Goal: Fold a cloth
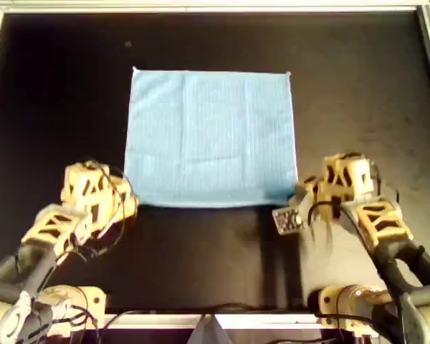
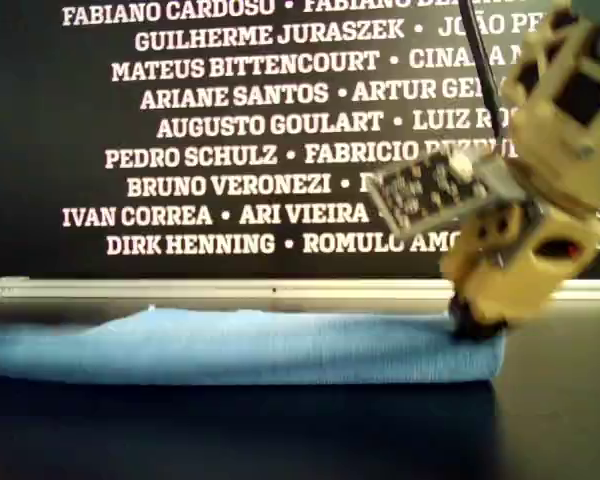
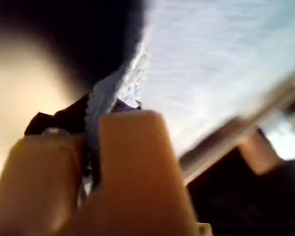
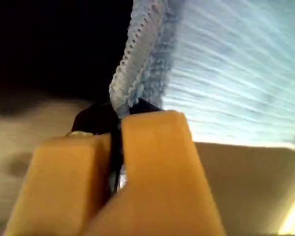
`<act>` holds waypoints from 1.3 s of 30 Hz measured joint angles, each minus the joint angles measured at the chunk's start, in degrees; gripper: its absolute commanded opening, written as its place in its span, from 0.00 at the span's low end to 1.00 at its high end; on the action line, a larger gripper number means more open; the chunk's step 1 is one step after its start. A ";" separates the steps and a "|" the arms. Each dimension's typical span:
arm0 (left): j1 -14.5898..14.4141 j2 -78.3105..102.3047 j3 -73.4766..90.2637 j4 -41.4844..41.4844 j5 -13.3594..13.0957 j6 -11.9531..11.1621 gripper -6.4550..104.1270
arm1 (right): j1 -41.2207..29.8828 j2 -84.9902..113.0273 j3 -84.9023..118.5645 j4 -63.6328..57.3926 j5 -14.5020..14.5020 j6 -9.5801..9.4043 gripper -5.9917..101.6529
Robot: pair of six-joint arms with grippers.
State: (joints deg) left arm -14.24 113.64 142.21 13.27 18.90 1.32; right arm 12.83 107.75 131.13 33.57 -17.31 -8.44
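Fabric first: the cloth is a thin, light-blue square with a fine grid weave and a paler stitched border. It lies spread out on the black worktop with its near edge lifted, around the middle of the overhead view. Its far edge is straight and its near edge sits just ahead of the two arms.

In the exterior view the cloth shows as a low blue strip on the dark surface. One yellow arm holds its edge up at the end on the exterior view's right.

My first gripper is pinched together on the cloth's stitched edge. The border rises out from between the tan fingers and the cloth spreads beyond. My second gripper is likewise clamped on the hem, with the grid texture of the cloth sharp beside it.

From above, one arm sits by the near corner on the overhead view's left and another arm by the near corner on its right. I cannot tell which is first.
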 measured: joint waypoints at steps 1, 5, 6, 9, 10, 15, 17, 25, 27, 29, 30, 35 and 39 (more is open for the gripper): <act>0.00 0.00 -1.58 0.00 -0.18 0.00 0.05 | 0.00 0.00 -1.23 0.00 0.00 -0.26 0.07; 0.00 0.00 -6.94 0.00 -0.62 0.00 0.05 | -0.09 0.00 -5.89 0.00 0.09 -0.35 0.07; 0.00 0.00 -8.09 0.00 -0.62 0.00 0.05 | -0.09 0.00 -6.94 0.00 0.09 -0.35 0.07; 0.00 -2.37 -11.95 0.00 -0.88 0.00 0.05 | -0.09 -0.09 -9.93 0.00 0.09 -0.35 0.07; 0.00 -4.04 -13.45 0.00 -1.58 0.00 0.05 | -0.09 -0.70 -11.07 -0.44 0.09 -0.35 0.07; 0.00 -17.05 -23.47 0.00 -4.48 0.00 0.05 | -0.26 -7.82 -15.64 -5.54 0.44 -0.35 0.07; 0.00 -22.50 -28.13 0.00 -4.48 0.00 0.05 | -0.26 -11.87 -17.49 -8.09 0.44 -0.35 0.07; 0.00 -39.29 -48.87 0.00 -4.48 0.00 0.05 | -0.44 -28.04 -28.92 -15.73 0.44 -0.44 0.07; 0.09 -42.54 -53.44 0.00 -4.48 0.00 0.05 | -0.44 -31.20 -32.78 -16.26 0.44 -0.44 0.07; 0.53 -45.44 -57.66 0.00 -4.48 0.00 0.05 | -0.44 -34.54 -37.35 -16.26 0.44 -0.44 0.07; 0.79 -46.67 -59.59 0.00 -4.48 0.00 0.05 | -0.44 -36.21 -39.64 -16.44 0.44 -0.44 0.07; 2.46 -52.56 -68.29 0.00 -4.57 0.00 0.05 | -0.53 -45.26 -51.68 -16.61 0.44 -0.44 0.07; 2.55 -57.66 -75.32 0.00 -4.57 0.00 0.05 | -0.53 -53.35 -60.82 -16.61 0.44 -0.53 0.07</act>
State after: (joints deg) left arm -11.69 55.99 66.88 13.27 14.33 1.32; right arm 12.30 54.40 70.31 16.96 -16.88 -8.96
